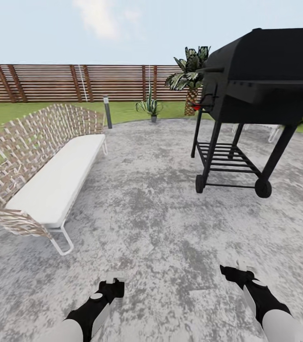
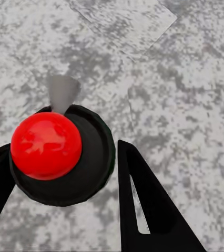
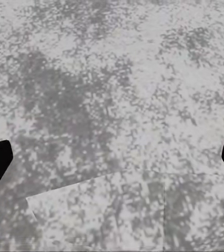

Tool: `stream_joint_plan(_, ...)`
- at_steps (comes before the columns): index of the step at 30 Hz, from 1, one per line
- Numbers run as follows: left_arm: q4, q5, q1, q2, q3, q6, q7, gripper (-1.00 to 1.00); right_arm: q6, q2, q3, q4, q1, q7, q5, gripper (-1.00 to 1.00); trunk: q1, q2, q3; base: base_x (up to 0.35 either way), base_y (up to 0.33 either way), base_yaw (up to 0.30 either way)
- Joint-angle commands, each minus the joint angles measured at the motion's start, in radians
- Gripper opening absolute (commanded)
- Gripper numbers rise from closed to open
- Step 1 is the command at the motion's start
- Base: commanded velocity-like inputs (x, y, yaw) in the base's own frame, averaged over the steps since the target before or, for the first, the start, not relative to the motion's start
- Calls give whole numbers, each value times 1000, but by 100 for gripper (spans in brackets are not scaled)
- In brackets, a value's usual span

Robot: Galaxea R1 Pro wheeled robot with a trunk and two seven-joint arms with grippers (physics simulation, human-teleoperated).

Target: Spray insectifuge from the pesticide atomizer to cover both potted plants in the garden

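Grey paving [image 1: 161, 228]; grill [image 1: 260, 80] cut off; left claw [image 1: 116, 284] unclear, right claw [image 1: 232, 271] spread empty.

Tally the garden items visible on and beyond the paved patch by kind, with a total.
Benches: 1, the woven bench with a white cushion.
Grills: 1, the black grill on wheels.
Plants: 2, a palm and an agave.
Lamp posts: 1, the short grey post.
Fences: 1, the slatted brown fence.
Total: 6.

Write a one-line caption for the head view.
Both arms held low over grey paving, a wicker bench at left, a black grill at right, lawn and fence beyond.
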Motion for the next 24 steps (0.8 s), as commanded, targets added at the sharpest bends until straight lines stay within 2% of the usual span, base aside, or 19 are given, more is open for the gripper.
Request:
stream_joint_plan(1, 1, -7, -1, -1, 3, -4, 2, -100, 2, 1, -8, -1, -1, 8, 8, 100, 0, 0, -1, 338, 0, 0)
stream_joint_plan(24, 1, -7, -1, 0, 3, -4, 2, -100, 2, 0, -8, -1, -1, 8, 8, 100, 0, 0, -1, 338, 0, 0)
